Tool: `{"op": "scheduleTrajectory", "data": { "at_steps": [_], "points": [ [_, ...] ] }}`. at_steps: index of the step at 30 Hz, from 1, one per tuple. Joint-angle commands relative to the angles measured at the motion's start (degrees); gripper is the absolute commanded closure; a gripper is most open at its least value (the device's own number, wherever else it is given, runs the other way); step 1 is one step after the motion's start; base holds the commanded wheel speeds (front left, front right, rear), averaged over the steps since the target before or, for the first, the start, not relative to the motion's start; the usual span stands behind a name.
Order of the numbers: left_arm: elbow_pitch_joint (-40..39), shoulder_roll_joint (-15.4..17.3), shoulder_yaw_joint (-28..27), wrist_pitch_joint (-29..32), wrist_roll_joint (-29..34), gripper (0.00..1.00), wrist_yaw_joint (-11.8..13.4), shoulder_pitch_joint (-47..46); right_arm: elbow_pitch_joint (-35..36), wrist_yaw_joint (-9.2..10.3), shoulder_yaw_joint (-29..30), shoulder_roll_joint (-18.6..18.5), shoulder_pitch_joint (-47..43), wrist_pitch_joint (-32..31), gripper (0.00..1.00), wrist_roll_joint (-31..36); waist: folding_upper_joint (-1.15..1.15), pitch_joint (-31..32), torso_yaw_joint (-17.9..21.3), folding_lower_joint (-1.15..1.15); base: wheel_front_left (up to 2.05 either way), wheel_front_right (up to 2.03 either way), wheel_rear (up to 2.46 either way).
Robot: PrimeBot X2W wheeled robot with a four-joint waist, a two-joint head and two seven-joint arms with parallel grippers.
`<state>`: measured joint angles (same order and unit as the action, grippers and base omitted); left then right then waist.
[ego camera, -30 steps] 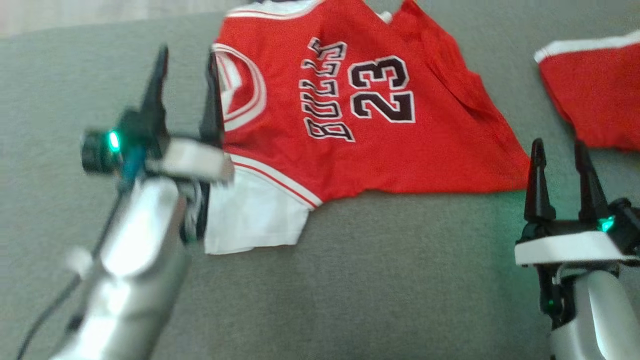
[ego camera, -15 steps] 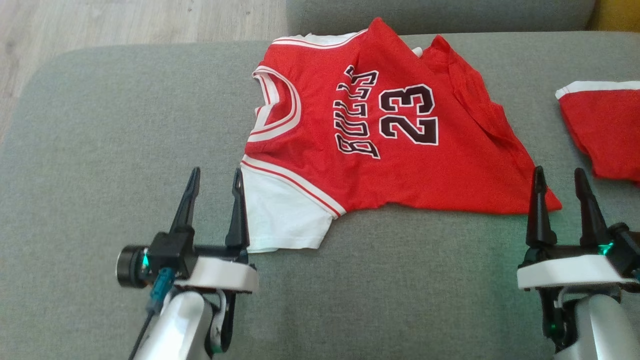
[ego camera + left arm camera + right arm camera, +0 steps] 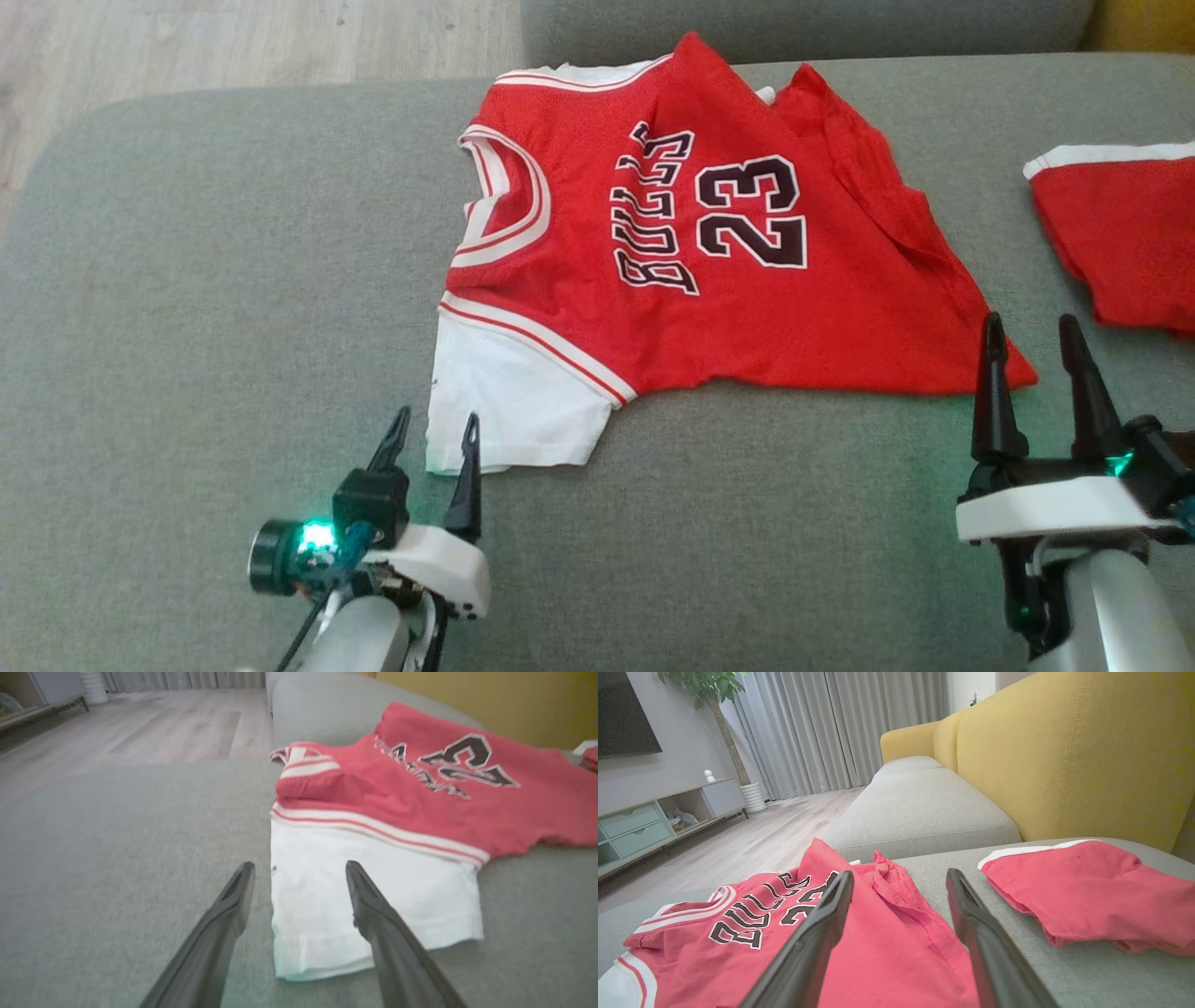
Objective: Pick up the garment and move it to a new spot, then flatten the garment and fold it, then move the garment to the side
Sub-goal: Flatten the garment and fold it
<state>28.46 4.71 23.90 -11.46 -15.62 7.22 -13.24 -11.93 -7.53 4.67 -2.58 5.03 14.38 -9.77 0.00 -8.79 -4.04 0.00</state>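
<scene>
While the left tool [image 3: 437,415] and the right tool [image 3: 1030,319] are both standing released, gripping nothing, I'm watching the garment [image 3: 709,280], a soft red jersey with white ribbed trim and a white sleeve. It is lying rumpled toward the far edge of the grey woven sofa cushion [image 3: 233,280]. The left tool's tapered fingers are bracketing the sleeve's near corner, and the right tool is hanging beside the pointed hem corner.

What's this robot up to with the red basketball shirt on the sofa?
A two-armed robot is getting ready to handle the red jersey, which lies rumpled on a grey sofa cushion. Both hands are open and hold nothing. The left hand is at the corner of the white sleeve, and the right hand is by the jersey's far corner. Another red garment lies off to the right.
</scene>
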Motion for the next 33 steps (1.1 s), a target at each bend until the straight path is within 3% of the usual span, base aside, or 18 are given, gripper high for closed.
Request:
{"op": "scheduleTrajectory", "data": {
  "at_steps": [1,7,16,17,18,27,33],
  "points": [
    [-0.1,0.3,-1.6,1.0,0.6,0.0,0.8,-2.5,1.5,0.04,-1.6,-0.3,0.5,0.6,0.0,-0.4,0.0,-0.2,0.3,0.0,0.0,0.0,0.0],
    [5.2,0.6,-2.0,4.6,0.4,0.0,2.8,-3.9,1.1,0.04,-1.9,-0.3,0.8,0.6,0.0,-0.6,0.0,-1.1,1.3,0.0,0.0,0.0,0.0],
    [8.7,0.4,-2.5,5.6,-1.2,0.0,2.5,-5.5,1.1,0.04,-1.5,-0.3,1.1,0.6,0.0,-0.6,0.0,-2.4,2.2,0.0,0.0,0.0,0.0],
    [9.4,0.4,-2.0,6.2,-1.6,0.93,1.7,-5.7,0.9,0.04,-1.4,-0.3,1.1,0.6,0.0,-0.5,0.0,-2.6,2.2,0.0,0.0,0.0,0.0],
    [9.4,0.3,-1.8,6.1,-1.7,1.0,1.3,-5.8,0.7,0.04,-1.2,-0.3,1.1,0.6,0.0,-0.4,0.0,-2.7,2.2,0.0,0.0,0.0,0.0],
    [3.2,-0.5,-2.4,-2.3,-2.7,1.0,-0.1,-7.3,-8.0,0.04,2.9,-0.3,3.4,0.6,0.0,3.1,0.0,-1.8,0.5,0.0,0.0,0.0,0.0],
    [-6.0,-0.4,-4.8,-3.5,-0.3,1.0,0.3,-6.5,-17.7,0.04,6.2,-0.3,8.1,-0.4,0.0,5.5,0.0,-1.8,-0.6,0.0,0.0,0.0,0.0]
  ]
}}
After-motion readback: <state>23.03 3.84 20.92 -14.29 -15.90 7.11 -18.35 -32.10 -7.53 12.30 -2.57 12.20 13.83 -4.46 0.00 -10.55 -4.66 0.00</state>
